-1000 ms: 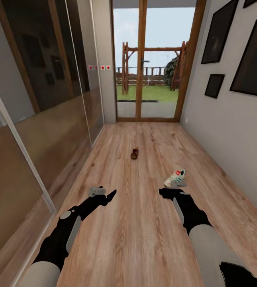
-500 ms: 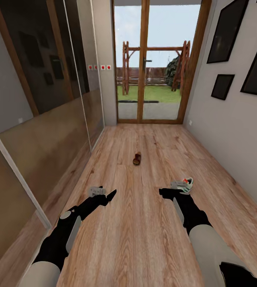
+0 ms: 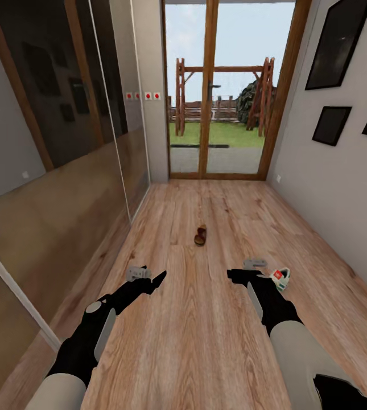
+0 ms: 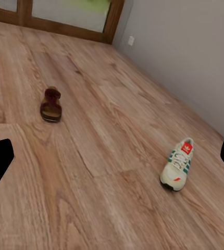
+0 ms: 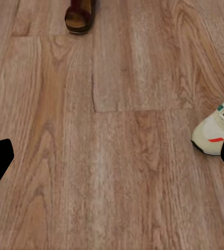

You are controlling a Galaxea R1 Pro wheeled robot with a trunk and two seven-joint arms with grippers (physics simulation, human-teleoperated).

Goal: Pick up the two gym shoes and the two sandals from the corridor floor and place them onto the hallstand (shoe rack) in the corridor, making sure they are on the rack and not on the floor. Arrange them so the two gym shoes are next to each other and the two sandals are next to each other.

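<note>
One white gym shoe (image 3: 280, 278) with green stripes lies on the corridor floor (image 3: 194, 319) just right of my right gripper (image 3: 246, 270), partly hidden behind that arm. It shows whole in the left wrist view (image 4: 177, 163) and at the frame edge in the right wrist view (image 5: 219, 127). A brown sandal (image 3: 200, 235) lies farther ahead in mid-corridor, also seen as the sandal (image 4: 51, 104) and the sandal (image 5: 81, 15). My left gripper (image 3: 149, 277) and right gripper hover open and empty over the floor. The hallstand is out of view.
A mirrored sliding-door wardrobe (image 3: 64, 171) runs along the left side. A grey wall (image 3: 331, 193) with dark picture frames bounds the right. A wood-framed glass door (image 3: 217, 102) closes the far end of the corridor.
The whole view has advanced down the corridor, so the gym shoe and sandal now appear nearer. Both arms keep the same pose, grippers still open.
</note>
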